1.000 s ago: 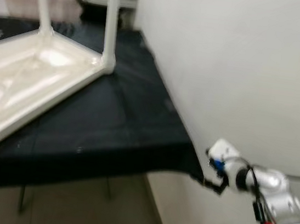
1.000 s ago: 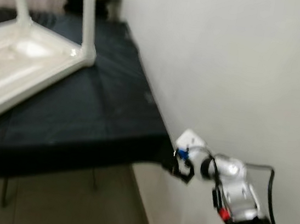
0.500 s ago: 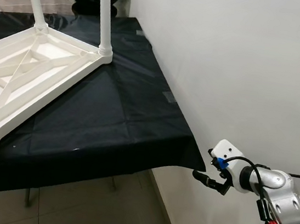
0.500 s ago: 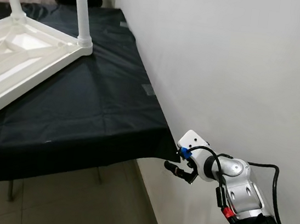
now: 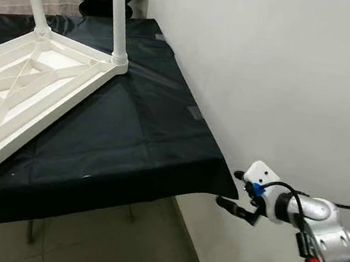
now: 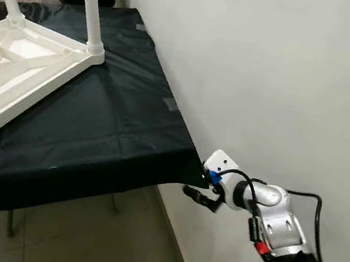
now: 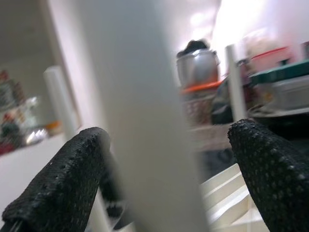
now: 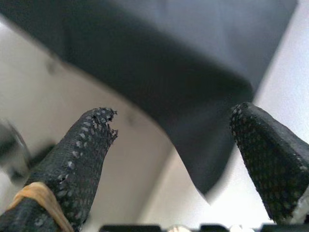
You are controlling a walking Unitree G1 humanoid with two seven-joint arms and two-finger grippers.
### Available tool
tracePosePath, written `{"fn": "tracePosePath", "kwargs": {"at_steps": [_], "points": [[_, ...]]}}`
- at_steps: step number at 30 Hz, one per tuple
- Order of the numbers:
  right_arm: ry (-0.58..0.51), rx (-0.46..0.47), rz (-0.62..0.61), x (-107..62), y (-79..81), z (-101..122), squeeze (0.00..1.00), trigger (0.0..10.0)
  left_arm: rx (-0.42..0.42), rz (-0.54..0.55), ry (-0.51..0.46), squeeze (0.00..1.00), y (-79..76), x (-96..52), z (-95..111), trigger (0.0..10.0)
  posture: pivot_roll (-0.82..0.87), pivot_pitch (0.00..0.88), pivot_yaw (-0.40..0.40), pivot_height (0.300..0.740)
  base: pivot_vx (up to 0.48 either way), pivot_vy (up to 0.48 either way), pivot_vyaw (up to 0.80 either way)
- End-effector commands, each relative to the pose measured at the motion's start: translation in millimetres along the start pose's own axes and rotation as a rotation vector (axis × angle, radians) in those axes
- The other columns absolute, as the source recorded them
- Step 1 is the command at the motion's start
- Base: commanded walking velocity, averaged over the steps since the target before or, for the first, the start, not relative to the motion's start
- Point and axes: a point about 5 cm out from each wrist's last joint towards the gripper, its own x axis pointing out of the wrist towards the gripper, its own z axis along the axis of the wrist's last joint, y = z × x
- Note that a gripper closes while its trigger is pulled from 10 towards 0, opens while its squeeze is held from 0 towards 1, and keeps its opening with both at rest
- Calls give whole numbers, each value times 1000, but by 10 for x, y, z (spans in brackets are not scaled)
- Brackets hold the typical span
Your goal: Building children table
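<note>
Cut off and blurred
The white children's table (image 5: 32, 86) runs past the left edge; its legs (image 7: 145, 121) blur in the left wrist view.

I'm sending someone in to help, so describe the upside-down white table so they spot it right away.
Look for the work surface draped in a black cloth beside the white wall. On its left part lies the white plastic children's table, flipped over, its cross-braced underside facing up and two thin white legs standing upward from the far corners.
</note>
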Motion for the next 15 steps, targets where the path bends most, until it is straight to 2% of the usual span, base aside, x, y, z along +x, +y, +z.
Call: {"fn": "tracePosePath", "kwargs": {"at_steps": [1,2,3,4,5,6,9,11,15], "points": [[-50,16,-14,-25,-7,48,0,10000,-18,59,21,0,148,-22,-22,10000,-36,111,-85,740,0,0,0],[-50,16,-14,-25,-7,48,0,10000,-18,59,21,0,148,-22,-22,10000,-36,111,-85,740,0,0,0],[-61,23,-7,-13,12,52,0,10000,-35,70,3,0,217,-9,16,10000,-28,110,-88,740,0,0,0],[-65,25,-4,-1,19,48,0,10000,-74,41,-30,0,192,9,92,10000,-23,110,-90,740,0,0,0],[-65,25,-4,-1,19,48,0,10000,-74,41,-30,0,192,9,92,10000,-23,110,-90,740,0,0,0],[-72,26,-1,13,18,50,0,10000,-96,-7,-95,0,109,13,229,10000,-22,107,-89,740,0,0,0],[-77,28,0,24,13,56,0,10000,-101,-41,-153,0,38,4,347,10000,-22,106,-89,740,0,0,0],[-84,27,0,41,-3,68,0,10000,-104,-88,-224,0,-92,-34,506,10000,-16,101,-93,740,0,0,0],[-85,23,3,46,-5,71,0,10000,-110,-103,-229,0,-130,-45,534,10000,-12,98,-94,740,0,0,0]]}}
